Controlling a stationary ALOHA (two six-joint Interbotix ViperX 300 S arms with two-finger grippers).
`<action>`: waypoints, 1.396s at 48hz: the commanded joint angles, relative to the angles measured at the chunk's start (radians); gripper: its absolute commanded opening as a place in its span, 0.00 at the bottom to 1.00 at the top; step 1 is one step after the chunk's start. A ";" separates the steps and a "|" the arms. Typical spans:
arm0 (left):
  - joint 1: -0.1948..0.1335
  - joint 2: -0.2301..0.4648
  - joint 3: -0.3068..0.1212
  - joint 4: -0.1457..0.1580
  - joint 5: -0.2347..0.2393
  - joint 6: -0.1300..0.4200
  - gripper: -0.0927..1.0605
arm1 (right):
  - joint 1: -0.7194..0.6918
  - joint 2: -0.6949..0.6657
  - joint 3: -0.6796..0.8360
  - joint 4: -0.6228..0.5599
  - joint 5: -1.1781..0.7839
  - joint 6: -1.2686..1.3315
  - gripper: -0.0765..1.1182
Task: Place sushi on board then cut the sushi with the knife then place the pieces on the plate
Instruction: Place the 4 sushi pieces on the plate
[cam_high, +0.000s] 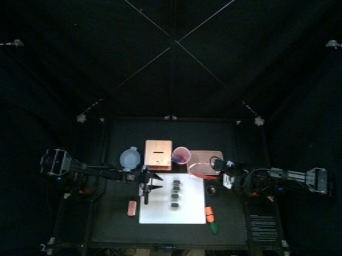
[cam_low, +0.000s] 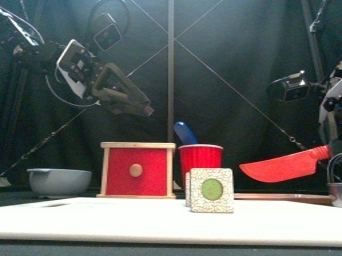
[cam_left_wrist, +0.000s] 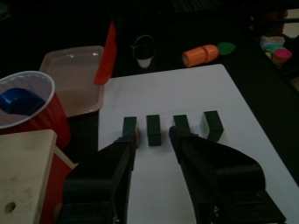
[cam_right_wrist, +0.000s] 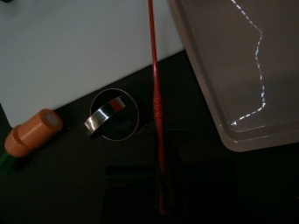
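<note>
Several dark green sushi pieces (cam_left_wrist: 153, 129) stand in a row on the white cutting board (cam_left_wrist: 233, 175); the front view shows the row end-on (cam_low: 210, 190). My left gripper (cam_left_wrist: 152, 140) hangs open to the left of the row, touching nothing, and is high over the board in the front view (cam_low: 127, 95). My right gripper (cam_right_wrist: 163, 188) is shut on the red knife (cam_low: 283, 165), held off the board's right edge next to the pink tray (cam_right_wrist: 239, 70). The tray (cam_left_wrist: 76, 66) is empty.
A red cup (cam_low: 201, 158) holding a blue scoop (cam_low: 185, 132) stands behind the board beside the wooden box (cam_low: 138, 170). A blue-grey bowl (cam_low: 59, 180) sits at the left. A small metal bucket (cam_right_wrist: 111, 116) and an orange toy (cam_right_wrist: 35, 129) lie near the board's right side.
</note>
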 joint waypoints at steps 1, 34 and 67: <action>0.003 -0.006 -0.017 -0.002 -0.009 0.002 0.74 | 0.003 0.002 -0.015 0.009 -0.002 0.000 0.43; 0.002 -0.006 -0.015 -0.002 -0.009 0.000 0.74 | 0.003 -0.006 -0.061 0.002 -0.040 -0.003 0.66; 0.006 0.008 0.009 -0.017 -0.008 0.000 0.74 | 0.290 0.383 -0.314 0.000 -0.525 -0.006 0.68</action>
